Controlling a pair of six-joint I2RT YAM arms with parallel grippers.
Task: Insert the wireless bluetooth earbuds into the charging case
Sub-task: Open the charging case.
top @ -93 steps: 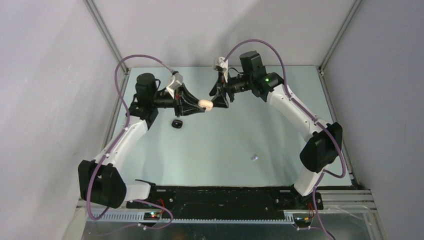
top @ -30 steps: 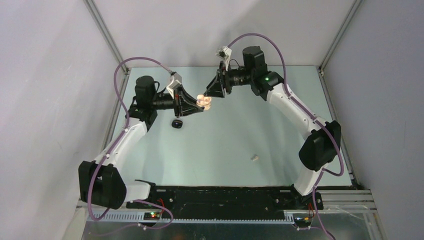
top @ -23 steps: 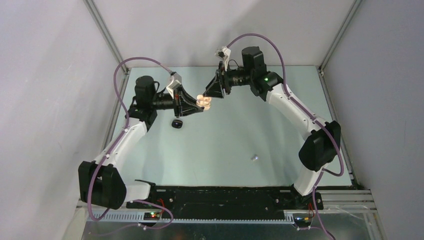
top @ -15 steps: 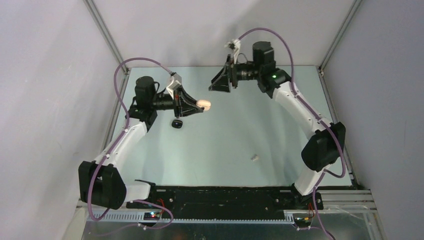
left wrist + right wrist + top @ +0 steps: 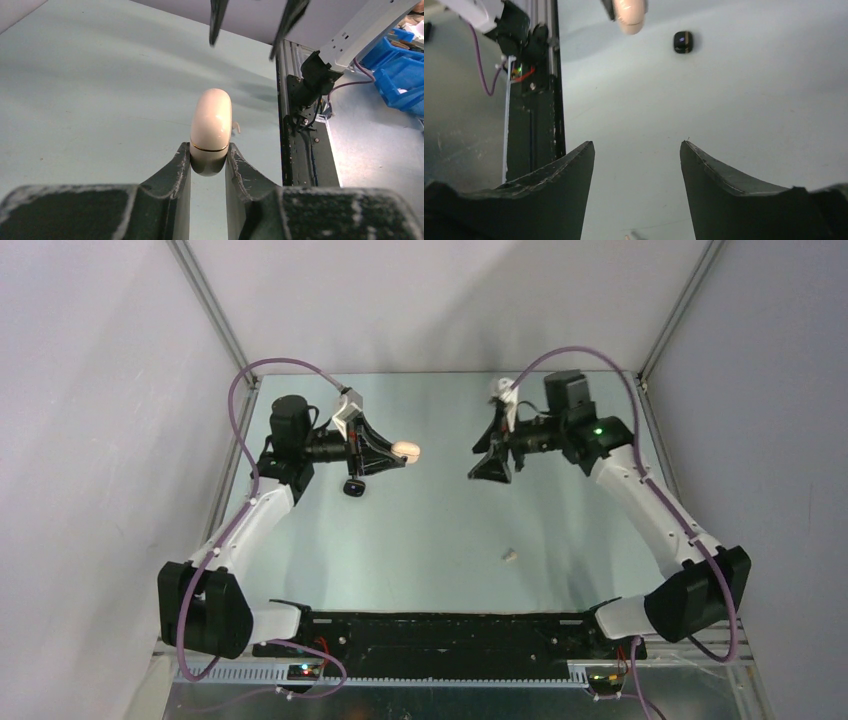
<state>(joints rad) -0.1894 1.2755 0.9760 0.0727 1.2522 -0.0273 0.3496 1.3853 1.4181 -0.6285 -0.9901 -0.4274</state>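
Note:
My left gripper (image 5: 393, 454) is shut on the beige charging case (image 5: 406, 450) and holds it above the table, by its lower half. In the left wrist view the case (image 5: 211, 125) sticks out beyond the fingertips (image 5: 184, 155), its gold seam closed. The dark object (image 5: 353, 487) lies on the table below my left gripper. The pale earbud (image 5: 509, 555) lies alone nearer the front. My right gripper (image 5: 489, 467) is open and empty, to the right of the case and apart from it. The right wrist view shows the case (image 5: 630, 12) and the dark object (image 5: 683, 41) far ahead.
The pale green table (image 5: 440, 530) is walled by grey panels at the back and sides. A black rail (image 5: 450, 632) with the arm bases runs along the front edge. Purple cables loop over both arms.
My right gripper, which was at the case, has pulled away to the right and lower. The case looked split open before; it is one closed pebble now. My left arm has held still.

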